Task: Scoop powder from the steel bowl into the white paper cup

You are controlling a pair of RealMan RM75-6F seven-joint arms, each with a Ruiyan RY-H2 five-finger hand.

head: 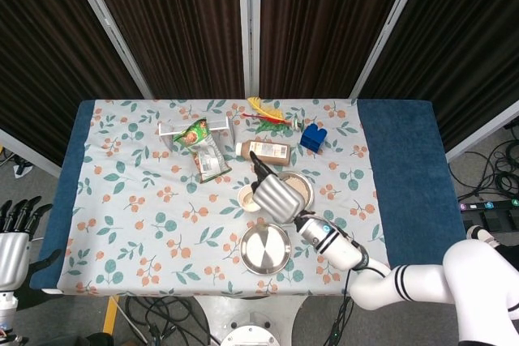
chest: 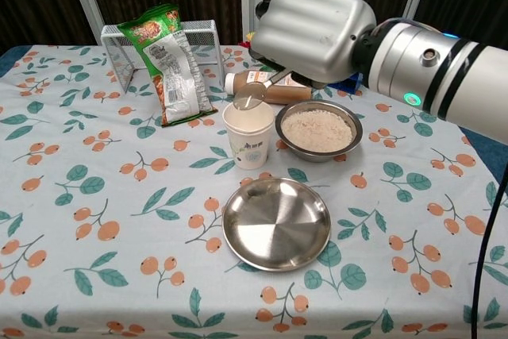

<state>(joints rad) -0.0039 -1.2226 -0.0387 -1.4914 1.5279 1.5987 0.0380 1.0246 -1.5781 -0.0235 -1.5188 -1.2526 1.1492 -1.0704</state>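
The white paper cup [chest: 248,137] [head: 247,197] stands left of the steel bowl [chest: 318,129] [head: 302,184], which holds pale powder. My right hand [chest: 312,31] [head: 275,196] hovers above and behind them, gripping a metal spoon [chest: 251,97]. The spoon's bowl hangs just over the cup's rim, tipped toward it. My left hand [head: 11,241] hangs at the far left off the table, fingers apart and holding nothing.
An empty steel plate [chest: 276,222] lies in front of the cup. A green snack bag [chest: 167,61] leans on a white wire rack [chest: 127,47]. A brown bottle [chest: 262,86] lies behind the cup. A blue block [head: 313,138] and colourful toys [head: 266,117] sit at the back.
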